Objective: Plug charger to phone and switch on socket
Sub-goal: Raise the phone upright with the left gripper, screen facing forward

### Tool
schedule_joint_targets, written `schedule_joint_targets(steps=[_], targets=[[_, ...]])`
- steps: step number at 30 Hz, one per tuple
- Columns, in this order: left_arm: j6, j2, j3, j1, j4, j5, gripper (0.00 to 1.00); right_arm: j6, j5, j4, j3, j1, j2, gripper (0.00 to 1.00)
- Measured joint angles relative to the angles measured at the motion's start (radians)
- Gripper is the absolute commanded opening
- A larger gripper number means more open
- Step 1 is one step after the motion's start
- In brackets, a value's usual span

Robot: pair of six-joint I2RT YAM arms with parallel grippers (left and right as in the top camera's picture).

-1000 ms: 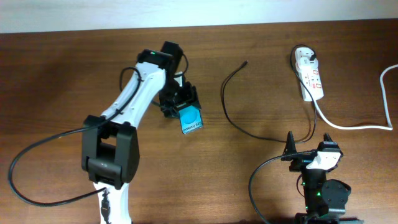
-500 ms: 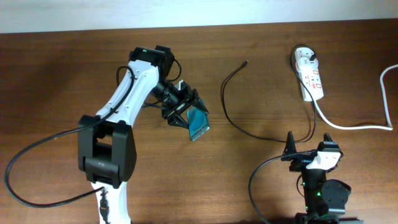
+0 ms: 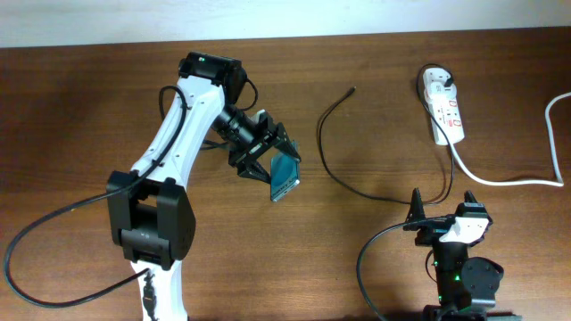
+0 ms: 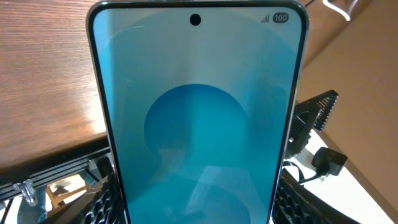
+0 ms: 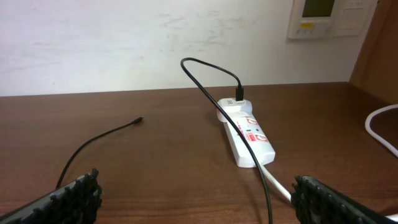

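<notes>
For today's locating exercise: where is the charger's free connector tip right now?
In the overhead view, the charger's connector tip lies on the table, upper centre, between the phone in the left fingers and the socket at the right.

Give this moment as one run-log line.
left gripper: shut on cyan-screen flat smartphone, tilted; right gripper: open; thin black charger cable: tip free on table; white power strip: untouched

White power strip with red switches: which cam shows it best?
Right wrist. The white elongated power strip lies mid-frame and close, red marks and the black charger plug at its far end visible. Overhead shows it small, top right. Left wrist shows none of it: the cyan-screened phone fills the frame.
</notes>
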Motion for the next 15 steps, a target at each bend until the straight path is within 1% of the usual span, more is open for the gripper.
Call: schedule_joint_targets(steps=[12, 15], targets=[[0.0, 0.0, 0.0, 0.0, 0.001, 0.012, 0.36, -0.001, 0.0, 0.0, 0.0, 0.0, 0.0, 0.98], [-0.003, 0.0, 0.0, 0.0, 0.036, -0.006, 0.37, -0.001, 0.0, 0.0, 0.0, 0.0, 0.0, 0.98]])
